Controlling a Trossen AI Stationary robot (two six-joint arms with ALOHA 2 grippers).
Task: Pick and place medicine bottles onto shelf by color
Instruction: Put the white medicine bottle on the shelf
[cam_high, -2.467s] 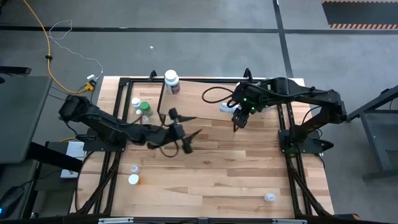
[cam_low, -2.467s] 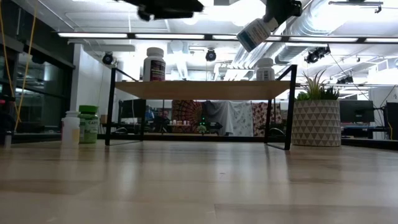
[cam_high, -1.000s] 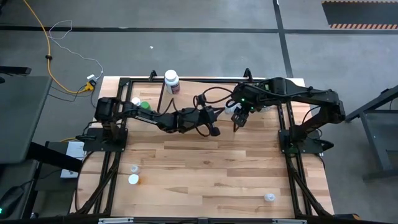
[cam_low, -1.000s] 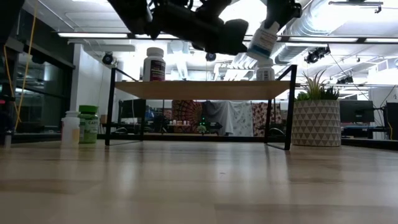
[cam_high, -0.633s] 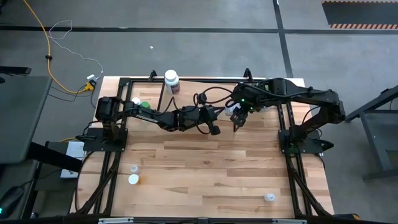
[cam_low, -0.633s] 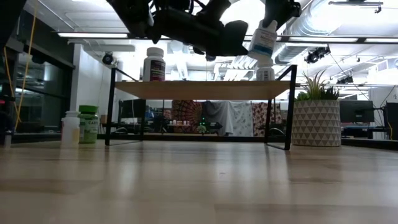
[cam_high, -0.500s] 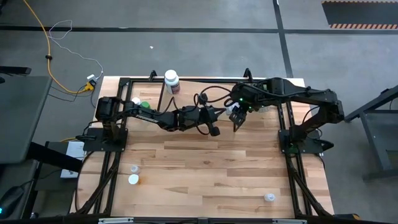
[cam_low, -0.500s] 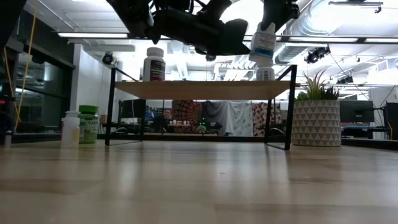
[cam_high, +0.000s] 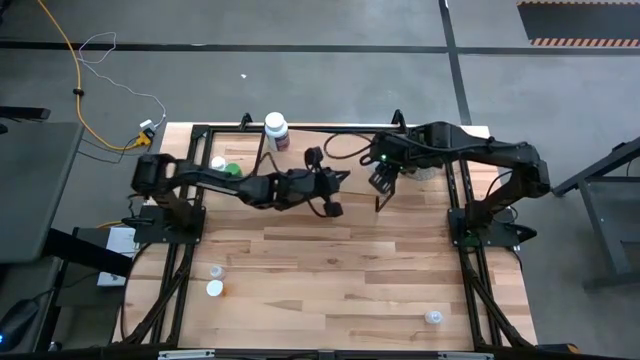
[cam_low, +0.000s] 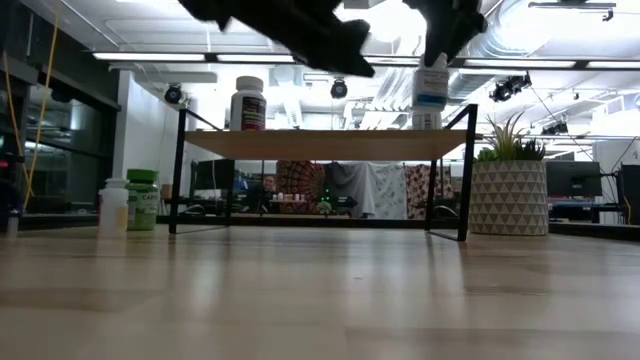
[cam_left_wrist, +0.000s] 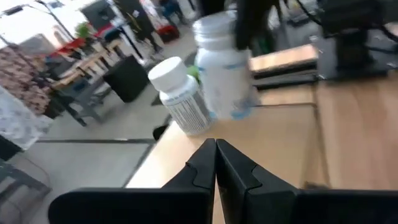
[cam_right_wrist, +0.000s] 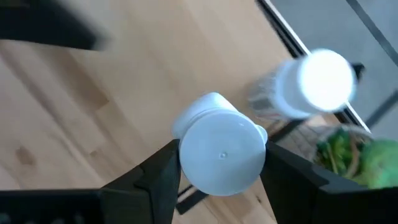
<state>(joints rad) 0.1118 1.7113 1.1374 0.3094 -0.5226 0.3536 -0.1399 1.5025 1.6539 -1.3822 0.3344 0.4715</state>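
My right gripper (cam_right_wrist: 222, 177) is shut on a white medicine bottle (cam_low: 432, 82), held over the right end of the shelf (cam_low: 320, 145). Another white bottle (cam_right_wrist: 314, 84) stands on the shelf there. A dark-labelled, white-capped bottle (cam_high: 276, 130) stands on the shelf's left end. My left gripper (cam_left_wrist: 216, 163) is shut on nothing, raised above the shelf's middle (cam_high: 333, 207), pointing at the held bottle. A green-capped bottle (cam_high: 233, 172) and a white one (cam_high: 218, 163) stand on the table left of the shelf. My right gripper pinches the white bottle between its two fingers (cam_right_wrist: 163, 171), just under the cap (cam_right_wrist: 222, 155). The fingers come from above, slanting down. The bottle hangs upright below them, lifted over the shelf's right end, close by the white bottle standing there.
Two small white bottles (cam_high: 214, 280) lie near the table's left front, and one more (cam_high: 432, 317) near the right front. A potted plant (cam_low: 508, 185) stands to the right of the shelf. The wide middle of the tabletop (cam_high: 340, 270) is bare wood.
The bottle in my right gripper has tipped from slanted to upright and come over the white bottle at the shelf's right end. My left gripper has dipped a little and moved toward the table's right, closing.
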